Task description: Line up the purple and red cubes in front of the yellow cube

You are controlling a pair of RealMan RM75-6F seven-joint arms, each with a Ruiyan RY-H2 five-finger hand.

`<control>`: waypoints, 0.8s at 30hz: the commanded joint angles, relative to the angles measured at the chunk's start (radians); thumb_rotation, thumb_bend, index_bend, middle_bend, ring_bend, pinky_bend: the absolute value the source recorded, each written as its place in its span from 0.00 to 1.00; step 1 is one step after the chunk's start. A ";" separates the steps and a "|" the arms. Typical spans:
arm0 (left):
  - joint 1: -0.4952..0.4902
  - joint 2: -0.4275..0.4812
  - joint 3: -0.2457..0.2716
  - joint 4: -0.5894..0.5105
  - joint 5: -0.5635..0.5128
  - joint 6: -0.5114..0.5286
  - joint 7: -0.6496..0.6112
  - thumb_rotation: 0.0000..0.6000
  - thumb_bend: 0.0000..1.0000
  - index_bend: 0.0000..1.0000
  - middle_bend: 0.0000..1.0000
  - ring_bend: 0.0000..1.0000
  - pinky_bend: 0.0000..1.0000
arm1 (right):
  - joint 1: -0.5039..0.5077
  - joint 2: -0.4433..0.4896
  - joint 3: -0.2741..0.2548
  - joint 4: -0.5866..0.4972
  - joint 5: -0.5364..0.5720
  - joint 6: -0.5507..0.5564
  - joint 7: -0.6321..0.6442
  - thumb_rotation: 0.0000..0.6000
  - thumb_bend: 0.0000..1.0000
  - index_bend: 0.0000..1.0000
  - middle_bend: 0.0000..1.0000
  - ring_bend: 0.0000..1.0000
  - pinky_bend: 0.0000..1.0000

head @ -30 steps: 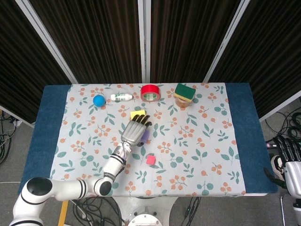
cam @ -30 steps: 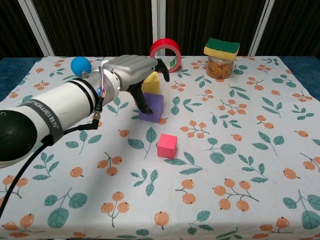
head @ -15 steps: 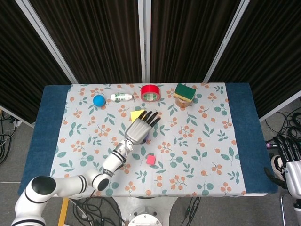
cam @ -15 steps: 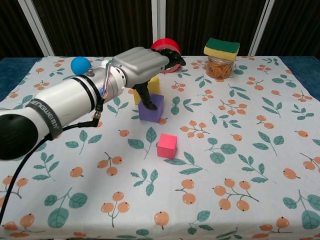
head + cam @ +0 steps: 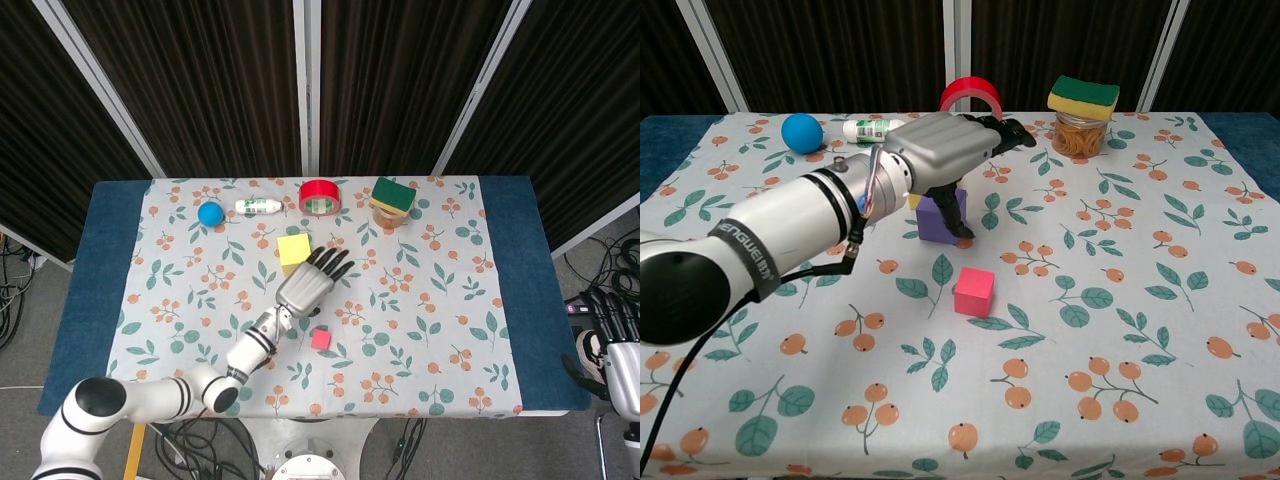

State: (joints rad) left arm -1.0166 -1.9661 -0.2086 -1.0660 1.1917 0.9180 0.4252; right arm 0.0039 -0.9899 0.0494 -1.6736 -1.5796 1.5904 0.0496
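Note:
The yellow cube (image 5: 293, 249) sits on the floral cloth left of centre; in the chest view only a sliver of it (image 5: 912, 200) shows behind my left arm. The purple cube (image 5: 934, 221) rests on the cloth just in front of it, hidden under my hand in the head view. My left hand (image 5: 310, 282) (image 5: 952, 150) hovers over the purple cube with its fingers spread, holding nothing; its thumb hangs down beside the cube. The red cube (image 5: 320, 339) (image 5: 974, 291) lies nearer the front edge, apart from both. My right hand (image 5: 615, 335) hangs off the table's right side, empty.
Along the back stand a blue ball (image 5: 210, 212) (image 5: 801, 131), a lying white bottle (image 5: 258, 206) (image 5: 872, 129), a red tape roll (image 5: 319, 196) (image 5: 970, 92) and a jar topped with a sponge (image 5: 392, 200) (image 5: 1081, 115).
My left hand has spread its fingers and shifted right and up. The purple cube stays on the cloth in front of the yellow one.

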 commanded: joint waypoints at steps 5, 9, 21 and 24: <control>-0.031 -0.052 -0.022 0.104 -0.022 -0.051 0.018 1.00 0.00 0.11 0.00 0.04 0.12 | -0.003 0.004 0.001 0.000 0.003 0.002 0.003 1.00 0.17 0.00 0.02 0.00 0.05; -0.031 -0.077 -0.039 0.156 -0.040 -0.063 0.002 1.00 0.00 0.11 0.00 0.04 0.12 | 0.000 0.004 0.002 0.002 0.004 -0.001 0.007 1.00 0.17 0.00 0.02 0.00 0.05; -0.024 -0.088 -0.060 0.204 -0.041 -0.050 -0.013 1.00 0.00 0.11 0.00 0.04 0.12 | 0.001 0.003 0.002 0.003 -0.001 -0.001 0.008 1.00 0.17 0.00 0.02 0.00 0.05; -0.026 -0.094 -0.065 0.212 -0.041 -0.048 -0.011 1.00 0.00 0.11 0.00 0.04 0.12 | -0.001 0.004 0.001 0.000 -0.003 0.003 0.004 1.00 0.18 0.00 0.02 0.00 0.05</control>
State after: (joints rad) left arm -1.0421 -2.0590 -0.2725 -0.8550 1.1508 0.8697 0.4138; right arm 0.0032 -0.9863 0.0510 -1.6728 -1.5820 1.5935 0.0541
